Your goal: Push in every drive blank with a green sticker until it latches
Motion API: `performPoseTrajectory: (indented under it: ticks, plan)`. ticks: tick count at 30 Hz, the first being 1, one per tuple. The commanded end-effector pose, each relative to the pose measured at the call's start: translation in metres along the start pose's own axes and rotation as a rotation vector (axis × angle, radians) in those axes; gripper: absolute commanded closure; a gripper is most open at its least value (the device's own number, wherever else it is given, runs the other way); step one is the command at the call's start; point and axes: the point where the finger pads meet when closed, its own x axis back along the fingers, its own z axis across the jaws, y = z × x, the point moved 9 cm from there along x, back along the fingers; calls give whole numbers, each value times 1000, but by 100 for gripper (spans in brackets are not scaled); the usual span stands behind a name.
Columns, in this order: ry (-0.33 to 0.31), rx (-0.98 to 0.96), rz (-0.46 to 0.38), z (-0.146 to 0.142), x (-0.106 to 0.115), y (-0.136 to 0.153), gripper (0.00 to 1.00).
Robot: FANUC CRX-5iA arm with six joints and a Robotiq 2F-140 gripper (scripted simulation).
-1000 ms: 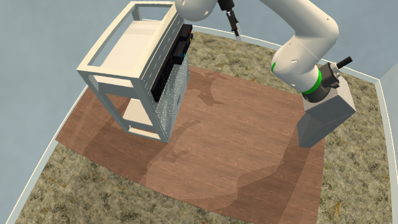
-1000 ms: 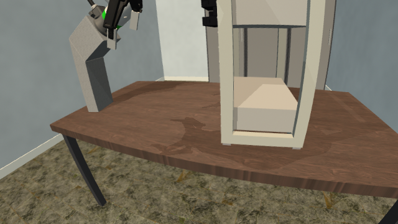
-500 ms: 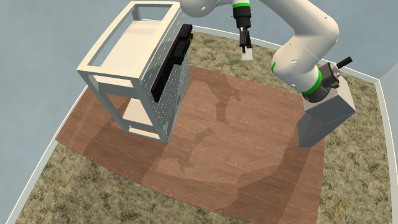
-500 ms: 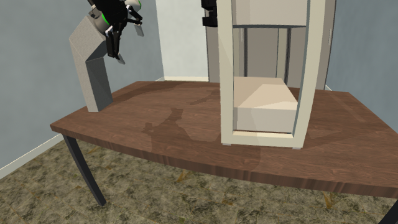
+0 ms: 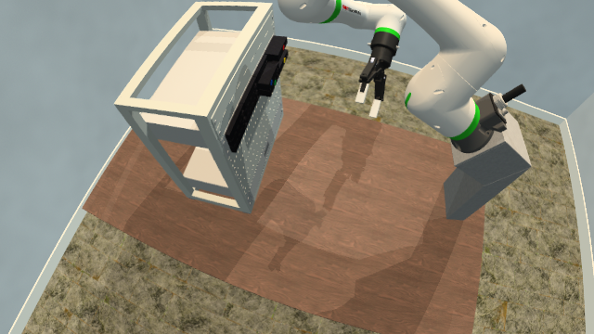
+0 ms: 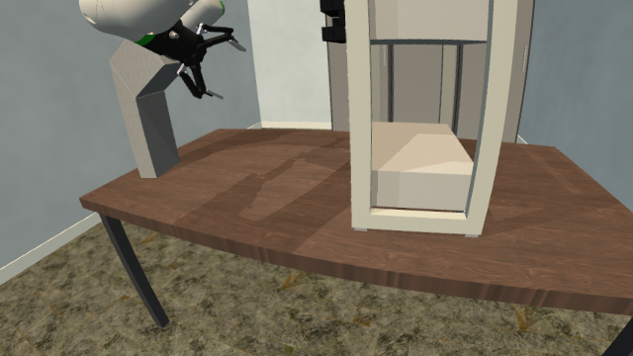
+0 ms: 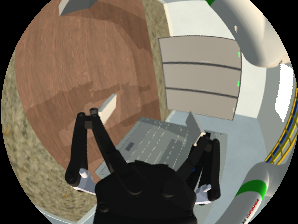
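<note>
The cream rack (image 5: 204, 102) stands upright on the left part of the wooden table (image 5: 297, 204). Its perforated front face carries a stack of black drive blanks (image 5: 260, 88). The upper blanks (image 5: 275, 60) stick out farther than the lower ones. Small red, yellow, green and blue stickers show at their ends, too small to match to blanks. In the exterior view the rack (image 6: 420, 114) shows from the side, with blanks (image 6: 332, 20) jutting out at the top left. My gripper (image 5: 371, 99) is open and empty in the air, well to the right of the rack front. It also shows in the exterior view (image 6: 218, 69) and in the wrist view (image 7: 145, 156).
The arm's grey pedestal (image 5: 487, 167) stands at the table's right edge and also shows in the exterior view (image 6: 148, 109). A cream box (image 6: 420, 168) lies on the rack's bottom shelf. A table edge is close beside the rack.
</note>
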Motion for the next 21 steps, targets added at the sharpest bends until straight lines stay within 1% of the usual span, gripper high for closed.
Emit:
performPoseTrajectory:
  ticks: [1, 7, 13, 15, 21]
  plan:
    - [72, -23, -59, 3, -14, -7, 0]
    - [205, -67, -188, 13, -34, -14, 0]
    - [318, -104, -317, 24, -49, -17, 0]
    - [318, -104, -317, 24, -49, -17, 0]
    - [412, -135, -443, 34, -58, -17, 0]
